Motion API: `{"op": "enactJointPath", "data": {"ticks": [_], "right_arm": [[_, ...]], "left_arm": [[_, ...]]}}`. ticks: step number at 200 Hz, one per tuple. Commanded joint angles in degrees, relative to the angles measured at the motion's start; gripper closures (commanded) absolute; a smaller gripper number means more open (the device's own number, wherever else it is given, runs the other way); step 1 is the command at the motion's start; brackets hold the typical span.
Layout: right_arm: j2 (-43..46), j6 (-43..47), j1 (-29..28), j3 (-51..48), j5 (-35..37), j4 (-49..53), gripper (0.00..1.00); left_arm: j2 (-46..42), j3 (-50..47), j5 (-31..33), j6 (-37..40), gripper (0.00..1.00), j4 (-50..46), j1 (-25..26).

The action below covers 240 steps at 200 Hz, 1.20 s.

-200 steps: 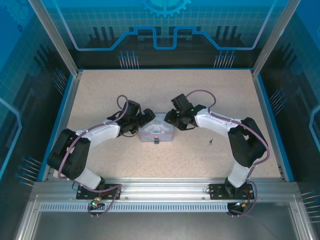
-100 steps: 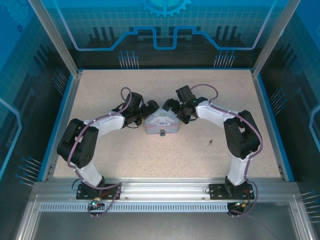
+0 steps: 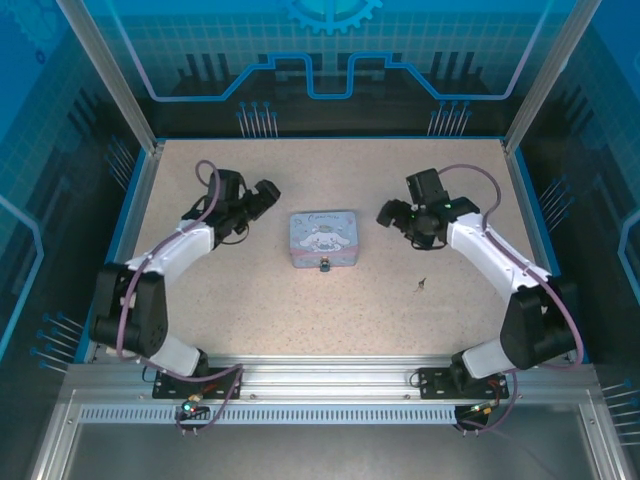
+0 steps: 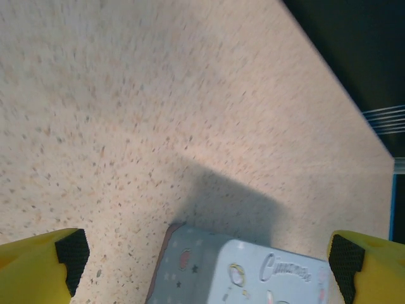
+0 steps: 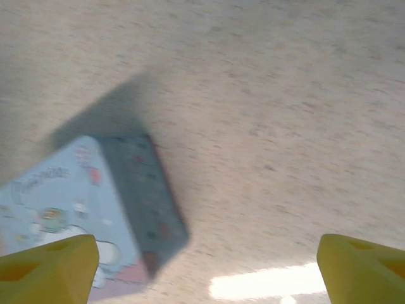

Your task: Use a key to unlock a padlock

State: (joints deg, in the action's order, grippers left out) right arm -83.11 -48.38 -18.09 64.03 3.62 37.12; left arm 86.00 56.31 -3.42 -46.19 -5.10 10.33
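The speckled bench (image 3: 250,310) carries a pale lavender tin (image 3: 322,236) at the centre of the overhead frame. The left end effector (image 3: 268,190) is at its upper left and the right end effector (image 3: 388,213) to its right, both clear of it, spread wide and empty. The padlock (image 3: 325,266) sits at the tin's lower edge; the key (image 3: 421,285) lies alone, lower right of it.

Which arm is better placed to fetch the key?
Right. The key lies right of the tin, nearer the open right gripper; the left gripper is across the tin.
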Motion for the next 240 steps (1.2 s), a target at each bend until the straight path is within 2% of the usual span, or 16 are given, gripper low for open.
{"op": "enactJointPath", "data": {"ticks": [1,35,73,106,138,193,240], "right_arm": [[0.56,6.21,0.68,-4.32,4.59,10.43,0.19],[1.71,4.69,0.68,-10.48,7.38,10.78,0.34],[2.51,3.35,0.68,-14.73,8.97,9.22,0.39],[0.2,3.33,0.68,-15.54,8.7,6.97,0.46],[-2.49,3.54,0.68,-15.39,9.15,5.82,0.49],[-7.95,3.58,0.82,-14.64,8.96,3.68,0.62],[-8.34,3.61,0.79,-15.97,8.67,2.78,0.69]], "left_arm": [[-4.69,-1.7,2.79,2.26,0.01,-4.99,0.83],[-6.88,-1.66,2.04,-0.83,0.01,-10.02,2.97],[-5.44,0.08,-2.24,-1.46,0.01,-11.24,8.08],[-3.21,0.57,-4.0,-2.65,0.01,-9.9,10.6],[-2.73,0.64,-3.93,-3.2,0.01,-9.01,12.02],[-1.28,1.3,-5.58,-2.59,0.01,-9.64,13.31],[-2.07,1.25,-5.19,-2.33,0.01,-9.93,13.58]]}}
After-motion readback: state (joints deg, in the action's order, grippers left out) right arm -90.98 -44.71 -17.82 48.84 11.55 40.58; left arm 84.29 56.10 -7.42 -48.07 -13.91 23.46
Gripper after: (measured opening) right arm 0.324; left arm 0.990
